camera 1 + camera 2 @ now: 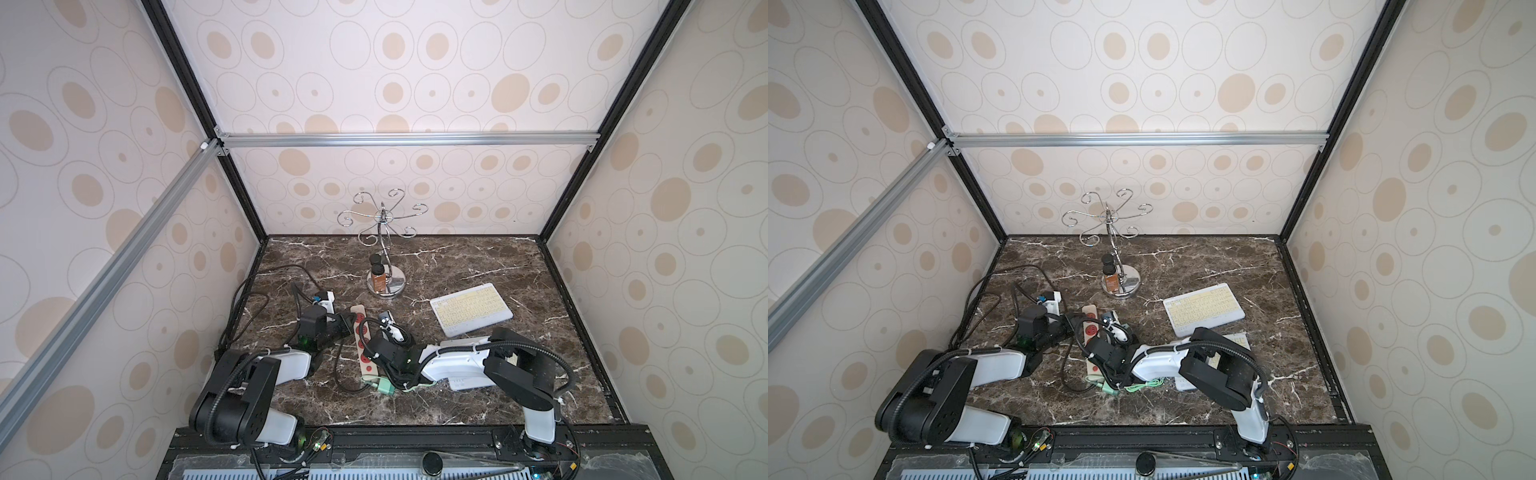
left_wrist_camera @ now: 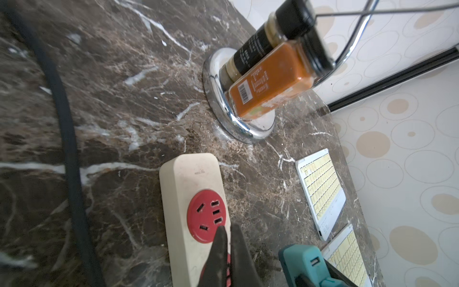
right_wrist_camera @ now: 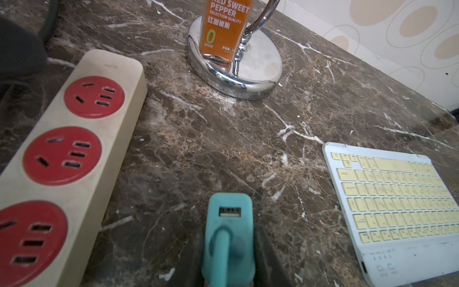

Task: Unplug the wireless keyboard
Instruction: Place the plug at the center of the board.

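Right claw (image 3: 229, 263) is clamped on the teal USB charger (image 3: 229, 223), one finger on each side. We see the charger off the power strip (image 3: 62, 154), over bare table (image 3: 211, 139), between the strip and the keyboard and touching neither. A teal cable (image 3: 221, 256) comes out of the charger and runs back toward the wrist. Where it ends we cannot tell. The three red sockets in the right wrist view show bare slots.

Left claw (image 2: 228, 227) has its fingers together, tips over the rim of the end red socket on the strip. Whether they touch it we cannot tell.

The wireless keyboard (image 1: 471, 309) lies flat on the table, right of the strip and well apart from it: white frame, pale yellow keys. A second keyboard (image 2: 347, 256) of the same look lies nearer the robot, mostly hidden under the right arm in both top views.

In a top view a green plug (image 1: 384, 388) with a green cable (image 1: 417, 386) lies at the near end of the strip.

Behind the strip we see a chrome stand (image 1: 385, 286) with a red sweet pepper jar (image 3: 226, 27) and a second jar (image 2: 253, 49) on its base. A black cable (image 1: 245, 299) loops along the table's left edge.
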Robot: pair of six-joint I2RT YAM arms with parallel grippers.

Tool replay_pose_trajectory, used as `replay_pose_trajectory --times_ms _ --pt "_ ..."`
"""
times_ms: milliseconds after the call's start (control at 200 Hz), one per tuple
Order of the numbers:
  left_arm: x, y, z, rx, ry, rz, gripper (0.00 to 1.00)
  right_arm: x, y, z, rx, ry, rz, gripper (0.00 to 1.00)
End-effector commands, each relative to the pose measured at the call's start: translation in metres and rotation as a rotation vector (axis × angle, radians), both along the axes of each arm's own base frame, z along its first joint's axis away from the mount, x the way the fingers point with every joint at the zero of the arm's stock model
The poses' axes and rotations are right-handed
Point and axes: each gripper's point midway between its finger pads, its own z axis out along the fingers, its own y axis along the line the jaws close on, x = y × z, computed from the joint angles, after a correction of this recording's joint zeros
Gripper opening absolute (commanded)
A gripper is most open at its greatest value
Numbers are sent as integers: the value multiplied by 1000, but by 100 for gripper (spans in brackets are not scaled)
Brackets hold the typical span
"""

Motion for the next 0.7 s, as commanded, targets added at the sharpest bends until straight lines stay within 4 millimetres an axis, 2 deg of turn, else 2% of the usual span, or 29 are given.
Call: replay_pose_trajectory --times_ms 0,140,225,295,425,560,695 --pt "-1 15 10 65 -55 58 10 -6 -10 -27 -89 62 -11 3" --pt "-5 27 22 89 -103 111 13 -6 -7 -33 -117 81 -13 12" --pt "-6 31 26 101 -119 129 14 -7 -7 -36 -142 93 -25 26" --pt "-5 34 27 114 -121 143 15 -7 -8 -37 -157 97 -37 41" --pt "-5 38 29 135 -123 160 17 -12 -3 -33 -130 112 -24 52" --pt "-5 43 34 158 -139 181 19 -19 4 -16 -67 113 9 57" --pt "-6 55 39 213 -157 227 28 -25 9 18 -1 102 41 70"
